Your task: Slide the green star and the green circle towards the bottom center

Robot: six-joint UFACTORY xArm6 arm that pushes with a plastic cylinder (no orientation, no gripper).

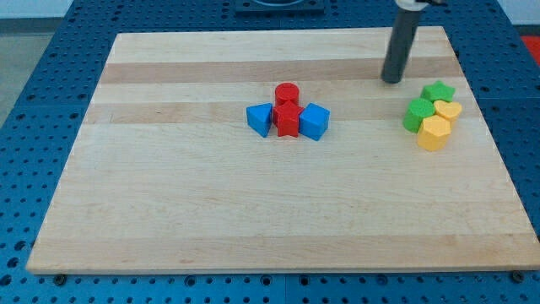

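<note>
A pale wooden tabletop [169, 211] with lengthwise grain fills most of the view, lying on a blue surface [34, 101] dotted with rows of small holes. There are no fingers to spread or press together: the arm ends in a dark rod, and my tip [392, 80] rests on the wood near the view's top right, touching no block.

The green star [439, 90] lies just below and to the right of my tip, close but apart from it. The green circle [417, 113] sits at the star's lower left, touching it. A yellow heart [449, 111] and a yellow hexagon [434, 133] crowd against these two in one tight cluster.

Near the middle of the tabletop a red cylinder [287, 92], a red star [288, 121], a blue triangle [261, 118] and a blue cube [314, 122] huddle together, well apart from my tip.
</note>
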